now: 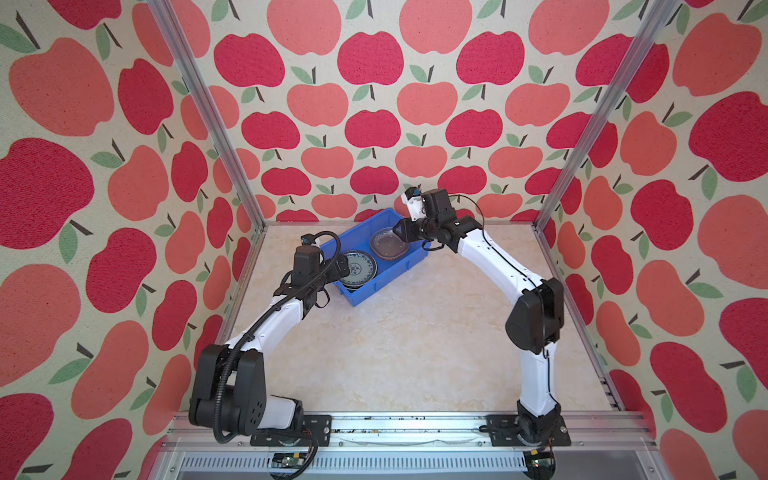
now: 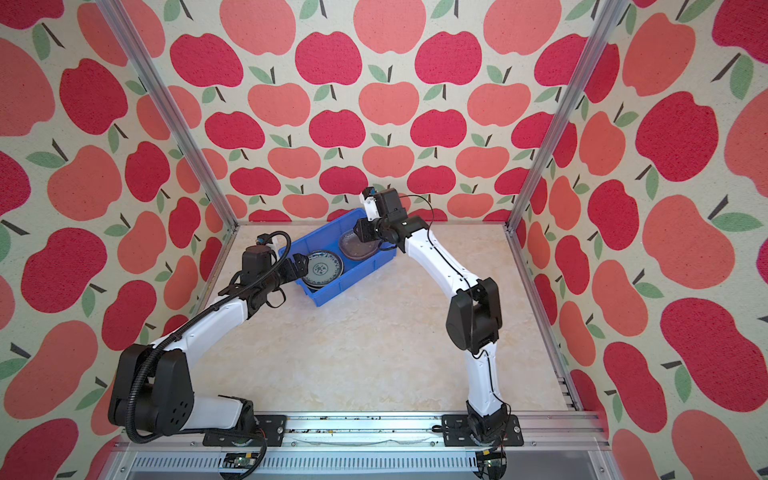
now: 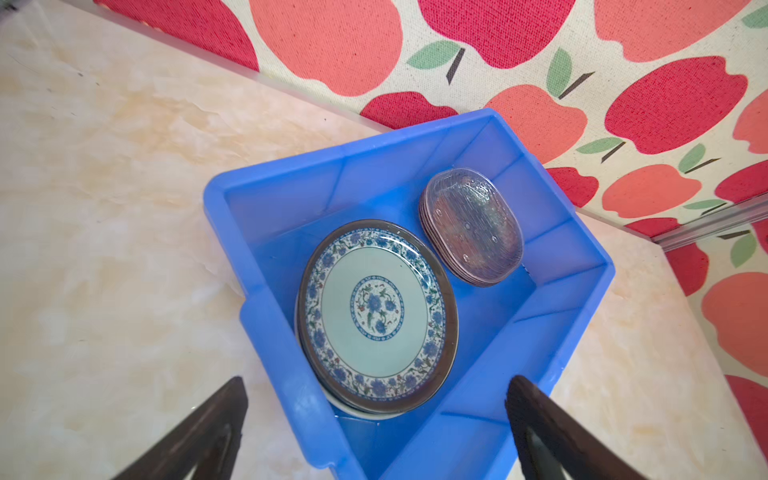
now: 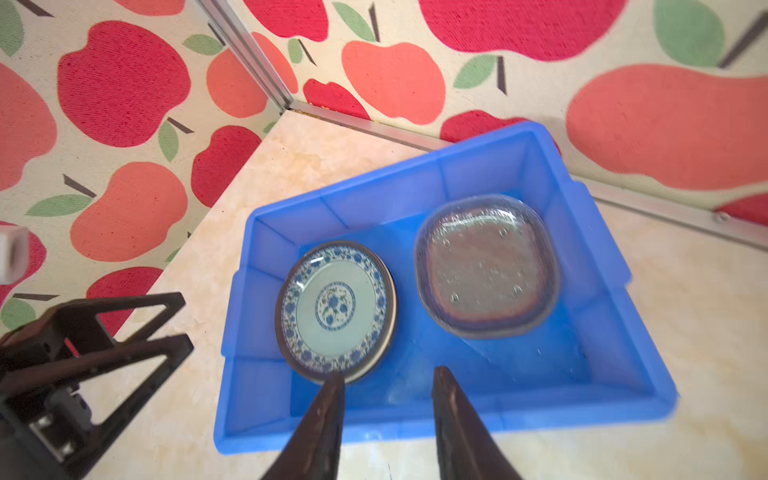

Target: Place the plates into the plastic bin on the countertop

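Note:
The blue plastic bin [image 1: 386, 280] [image 2: 353, 282] sits at the back of the countertop [image 1: 415, 340]. Inside it are two stacks of plates. A blue-white patterned plate [image 1: 357, 269] [image 3: 376, 316] [image 4: 336, 309] tops one stack. Glossy brown plates [image 1: 389, 245] [image 3: 473, 226] [image 4: 486, 266] form the other. My left gripper [image 1: 341, 266] [image 3: 377, 380] hovers at the bin's left corner, open wide and empty. Over the bin's far right side, my right gripper [image 1: 399, 230] [image 4: 390, 373] has its jaws apart, holding nothing.
Apple-patterned walls and aluminium framing [image 1: 253, 216] close in the countertop on three sides, and the bin's back corner lies close to the rear wall. Both arm bases sit on the front rail [image 1: 407, 428].

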`<action>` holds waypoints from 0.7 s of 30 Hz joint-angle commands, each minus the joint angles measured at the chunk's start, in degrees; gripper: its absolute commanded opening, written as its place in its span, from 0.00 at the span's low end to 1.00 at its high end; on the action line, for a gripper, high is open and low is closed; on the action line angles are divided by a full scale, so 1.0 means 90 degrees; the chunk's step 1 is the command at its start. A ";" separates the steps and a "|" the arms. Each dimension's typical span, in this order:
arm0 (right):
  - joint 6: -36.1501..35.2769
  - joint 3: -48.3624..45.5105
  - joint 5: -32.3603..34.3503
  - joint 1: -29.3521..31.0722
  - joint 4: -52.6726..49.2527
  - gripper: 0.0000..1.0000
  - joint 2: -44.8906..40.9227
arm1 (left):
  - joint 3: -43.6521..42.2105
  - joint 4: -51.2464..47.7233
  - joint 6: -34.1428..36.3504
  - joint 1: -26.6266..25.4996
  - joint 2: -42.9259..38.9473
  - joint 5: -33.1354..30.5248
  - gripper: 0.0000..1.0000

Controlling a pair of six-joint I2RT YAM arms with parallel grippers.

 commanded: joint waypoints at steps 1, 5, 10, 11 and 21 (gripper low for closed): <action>-0.0227 -0.1812 0.0411 -0.0380 0.0861 0.50 -0.1198 | -0.0826 0.1687 0.1354 -0.0361 -0.0658 -0.1450 0.99; -0.0290 -0.3447 0.0830 -0.0915 0.0895 0.99 -0.2520 | -0.2151 0.4062 0.3019 -0.0692 -0.0947 -0.2152 0.99; -0.0153 -0.4720 0.1554 -0.1646 0.0882 1.00 -0.3704 | -0.2428 0.3408 0.2434 0.0126 -0.1118 -0.2178 0.99; -0.0102 -0.4984 0.1684 -0.1780 0.0966 1.00 -0.3953 | -0.2612 0.3601 0.2336 0.0326 -0.1174 -0.2069 0.99; 0.0279 -0.6180 0.2275 -0.2464 0.1397 1.00 -0.4680 | -0.3331 0.3727 0.2232 0.1535 -0.1002 -0.1092 0.99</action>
